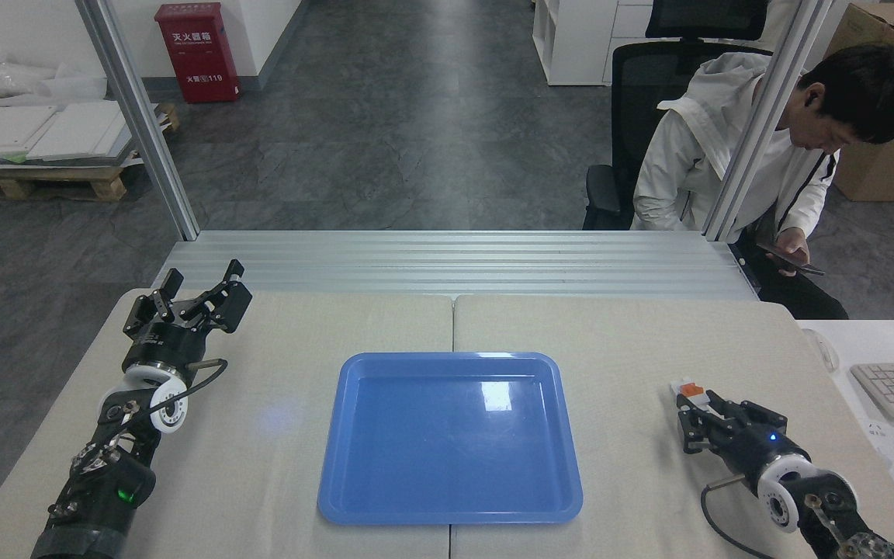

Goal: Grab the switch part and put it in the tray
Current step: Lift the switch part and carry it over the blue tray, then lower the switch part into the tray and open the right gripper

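Only readable stuff is on the red box (197,51) way off at the back wall, far beyond the left fingers (231,272). It has a line of white Chinese characters near the top, too small for me to make out properly, and under that more white print ending in "119". Nothing else carries legible text.
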You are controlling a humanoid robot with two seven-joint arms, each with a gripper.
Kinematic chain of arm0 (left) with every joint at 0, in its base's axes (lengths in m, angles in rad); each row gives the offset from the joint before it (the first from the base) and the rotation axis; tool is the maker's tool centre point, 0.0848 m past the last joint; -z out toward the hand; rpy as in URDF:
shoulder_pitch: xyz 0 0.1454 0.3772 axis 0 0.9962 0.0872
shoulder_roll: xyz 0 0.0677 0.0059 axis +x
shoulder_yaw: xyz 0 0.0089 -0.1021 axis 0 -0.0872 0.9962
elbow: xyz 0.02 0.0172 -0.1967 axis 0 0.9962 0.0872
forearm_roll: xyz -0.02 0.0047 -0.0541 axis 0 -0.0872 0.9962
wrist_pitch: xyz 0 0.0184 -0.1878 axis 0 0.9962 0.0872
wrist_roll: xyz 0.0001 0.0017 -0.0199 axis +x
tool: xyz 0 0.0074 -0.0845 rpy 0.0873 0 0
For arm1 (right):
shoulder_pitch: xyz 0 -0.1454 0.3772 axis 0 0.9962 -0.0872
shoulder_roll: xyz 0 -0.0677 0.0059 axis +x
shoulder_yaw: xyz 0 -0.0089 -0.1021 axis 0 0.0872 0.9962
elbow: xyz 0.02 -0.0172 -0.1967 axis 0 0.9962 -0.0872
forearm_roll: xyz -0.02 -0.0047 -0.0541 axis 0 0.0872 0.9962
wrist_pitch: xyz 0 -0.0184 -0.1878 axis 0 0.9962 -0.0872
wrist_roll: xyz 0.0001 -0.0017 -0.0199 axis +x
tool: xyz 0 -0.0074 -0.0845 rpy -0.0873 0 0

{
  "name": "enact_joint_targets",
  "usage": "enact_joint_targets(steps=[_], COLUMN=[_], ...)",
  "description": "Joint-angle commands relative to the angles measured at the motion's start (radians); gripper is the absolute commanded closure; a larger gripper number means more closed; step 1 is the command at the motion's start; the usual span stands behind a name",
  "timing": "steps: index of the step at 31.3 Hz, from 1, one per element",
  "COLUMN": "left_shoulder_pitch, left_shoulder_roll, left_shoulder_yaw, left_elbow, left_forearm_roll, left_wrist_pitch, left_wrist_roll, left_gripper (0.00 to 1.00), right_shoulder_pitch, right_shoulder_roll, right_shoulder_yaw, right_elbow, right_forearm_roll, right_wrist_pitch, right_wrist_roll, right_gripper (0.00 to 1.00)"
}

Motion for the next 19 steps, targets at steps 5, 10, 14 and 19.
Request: enact_joint_targets(steps=[5,10,14,19], left_shoulder_pitch=[0.0,0.0,0.0,0.0], left_shoulder_roll=[0.0,0.0,0.0,0.0], left_shoulder_yaw=[0.0,0.0,0.0,0.0], left_elbow=[0.0,0.0,0.0,0.0], left_forearm_roll=[0.0,0.0,0.0,0.0], left_wrist_pitch=[0.0,0.0,0.0,0.0], left_wrist_roll=[0.0,0.0,0.0,0.0], left_gripper=[0.0,0.0,0.0,0.0], right_shoulder_pitch=[-0.118,-0.195,-0.192,-0.171], right_shoulder_roll=[0.207,0.29,0.354,0.427], right_shoulder_yaw=[-0.025,0.201,0.354,0.457], right_elbow=[-0.192,-0.209,-0.212,-0.212], right_forearm_roll=[0.01,0.073,0.077,0.085], right_wrist_pitch=[0.005,0.218,0.407,0.512], right_wrist_roll=[0.035,0.126,0.189,0.271], right_gripper=[0.89,0.88,0.89,0.88])
